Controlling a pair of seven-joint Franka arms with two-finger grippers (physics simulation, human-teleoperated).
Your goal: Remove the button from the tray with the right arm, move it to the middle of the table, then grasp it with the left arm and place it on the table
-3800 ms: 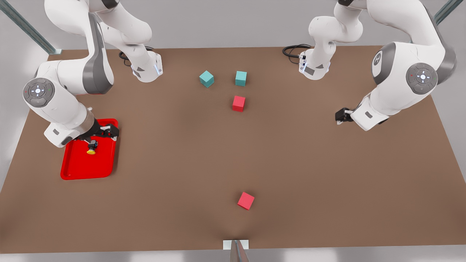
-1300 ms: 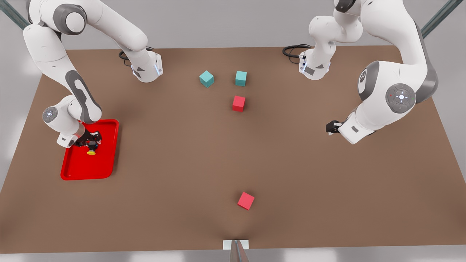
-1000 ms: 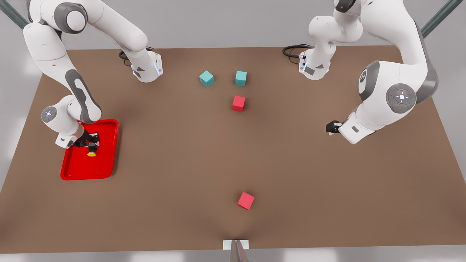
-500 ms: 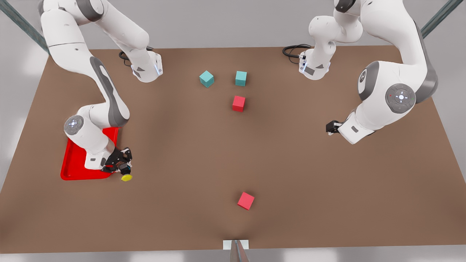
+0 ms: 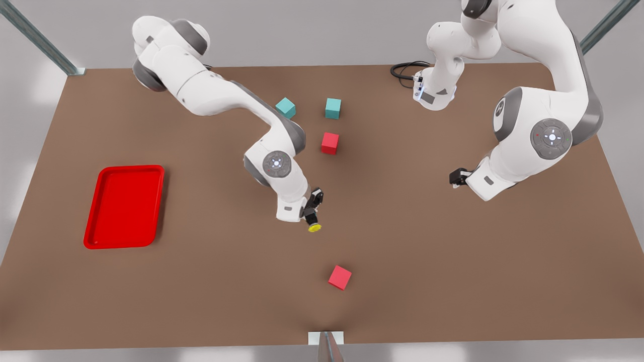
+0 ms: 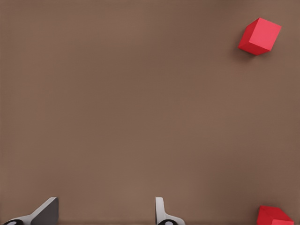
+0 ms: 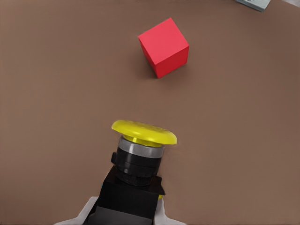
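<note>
The tiny push-button [image 5: 314, 224] with a glossy round yellow cap and black body is clamped by the right gripper [image 5: 311, 211] above the middle of the matte brown table [image 5: 211, 281], cap pointing toward the near edge. The flat glossy red tray [image 5: 124, 206] lies far left. The left gripper [image 5: 457, 177] is held at the right, fingers [image 6: 161, 213] apart.

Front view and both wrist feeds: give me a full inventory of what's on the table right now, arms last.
button: one, yellow cap on black body, held above the table's middle.
tray: one, bright red, at the front view's left.
red cubes: two, one mid-table toward the far edge, one toward the near edge.
teal cubes: two, side by side near the far edge.
table: one, brown.
cable: one, black, coiled by the arm base at the front view's right.
right gripper: shut on the button's body.
left gripper: open, waiting at the front view's right.
</note>
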